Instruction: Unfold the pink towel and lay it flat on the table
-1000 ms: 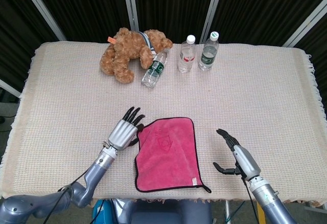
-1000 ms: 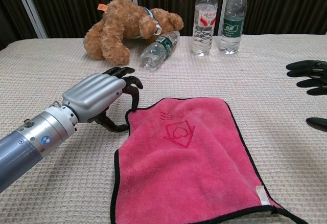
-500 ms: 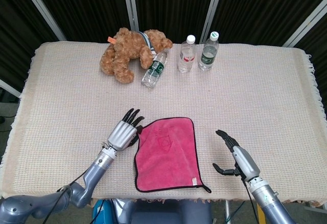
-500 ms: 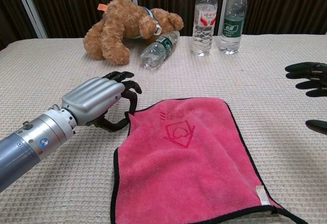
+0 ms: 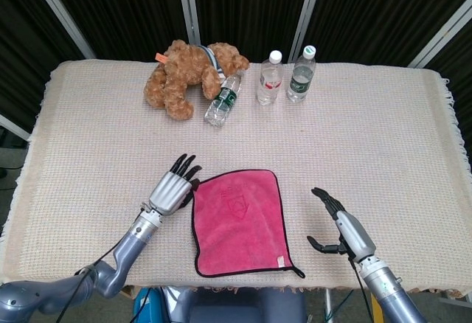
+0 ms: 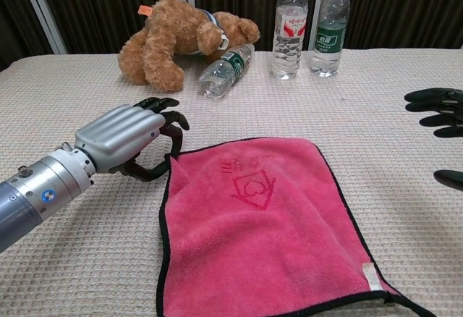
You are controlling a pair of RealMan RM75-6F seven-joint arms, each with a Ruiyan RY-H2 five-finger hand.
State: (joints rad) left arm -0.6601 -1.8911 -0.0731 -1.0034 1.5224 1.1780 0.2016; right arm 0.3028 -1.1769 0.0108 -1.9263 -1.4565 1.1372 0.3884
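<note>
Your left hand (image 6: 123, 140) pinches the upper-left corner of the pink towel (image 6: 260, 230), which lies spread open low in the centre of the worktop (image 5: 383, 131), black-edged with a heart logo. Your right hand (image 5: 345, 228) hovers at the lower right, fingers apart, holding nothing, clear of the towel. At the top centre a teddy bear (image 5: 188, 72) lies beside a fallen water bottle (image 5: 223, 100); two bottles (image 5: 270, 77) stand upright to its right.

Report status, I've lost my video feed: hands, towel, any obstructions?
Left hand pinching towel's far-left corner. Right hand open, apart from towel. Towel spread nearly flat. Bear and bottles far back, not in the way.
</note>
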